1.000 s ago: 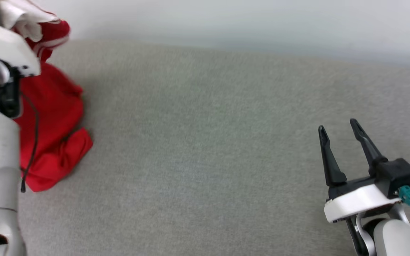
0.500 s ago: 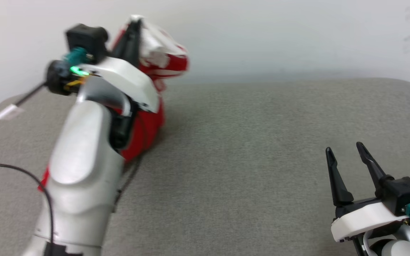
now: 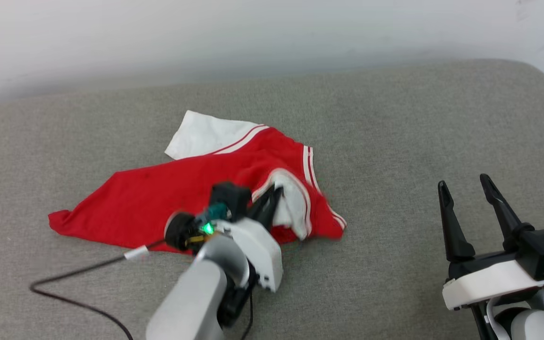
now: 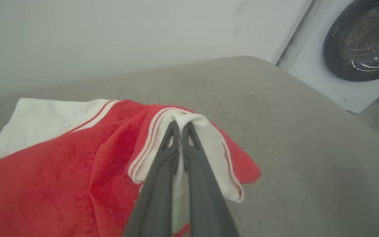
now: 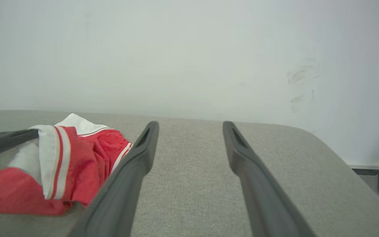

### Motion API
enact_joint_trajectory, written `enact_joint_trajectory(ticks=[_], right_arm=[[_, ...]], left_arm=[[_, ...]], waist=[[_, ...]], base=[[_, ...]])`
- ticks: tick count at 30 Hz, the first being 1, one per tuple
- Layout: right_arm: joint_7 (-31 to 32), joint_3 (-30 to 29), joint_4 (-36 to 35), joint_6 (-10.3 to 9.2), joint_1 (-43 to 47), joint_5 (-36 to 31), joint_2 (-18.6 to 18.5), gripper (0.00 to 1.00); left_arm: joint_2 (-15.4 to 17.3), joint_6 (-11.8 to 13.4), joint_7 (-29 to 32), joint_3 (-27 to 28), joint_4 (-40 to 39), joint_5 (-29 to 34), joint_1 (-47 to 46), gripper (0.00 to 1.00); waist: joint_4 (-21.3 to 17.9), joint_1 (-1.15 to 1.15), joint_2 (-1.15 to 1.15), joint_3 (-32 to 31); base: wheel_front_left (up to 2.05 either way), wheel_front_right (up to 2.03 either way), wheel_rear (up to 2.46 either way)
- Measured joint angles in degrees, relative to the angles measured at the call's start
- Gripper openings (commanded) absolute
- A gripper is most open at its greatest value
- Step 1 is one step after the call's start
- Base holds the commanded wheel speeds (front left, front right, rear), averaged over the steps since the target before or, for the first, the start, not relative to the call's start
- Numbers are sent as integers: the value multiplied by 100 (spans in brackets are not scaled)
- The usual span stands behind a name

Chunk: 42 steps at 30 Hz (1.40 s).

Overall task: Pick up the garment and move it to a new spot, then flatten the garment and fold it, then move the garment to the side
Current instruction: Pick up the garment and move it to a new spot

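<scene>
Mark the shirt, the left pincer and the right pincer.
shirt (image 3: pixel 158 198), head view, on its red body.
left pincer (image 4: pixel 182 126), left wrist view, between its fingertips, shut on the shirt's white part.
right pincer (image 3: pixel 463 182), head view, midway between its open fingertips.

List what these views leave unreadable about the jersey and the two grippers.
Red jersey, near edge: head view, the left arm covers it.
Its underside: every view, pressed against the grey cushion.
Layers pinched by the left gripper: left wrist view, its shut fingers cover the fold.
Rest of the jersey: right wrist view, cut by the frame's left edge.
</scene>
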Motion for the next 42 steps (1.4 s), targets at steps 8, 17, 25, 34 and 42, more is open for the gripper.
enact_joint_trajectory(ticks=[8,17,25,34,42], right_arm=[[-115,9,143,0,-209,10,0,100],[-82,-102,261,0,-165,-10,0,100],[12,-155,236,0,97,-27,1,100],[98,-116,231,0,347,9,0,100],[146,-58,230,0,520,81,0,100]], left_arm=[[-9,107,-394,-341,476,119,650,100],[-20,310,-1351,-288,-13,102,625,100],[240,792,-1557,279,-552,133,702,100],[889,1088,-1600,976,-856,29,1361,100],[1257,1114,-1336,1085,-1100,-73,1918,100]], waist=[[21,1,0,271],[165,1,0,-116],[316,1,0,-543],[363,1,0,-780],[384,0,0,-901]], base=[[0,0,0],[0,0,0],[0,0,0],[0,0,0],[0,0,0]])
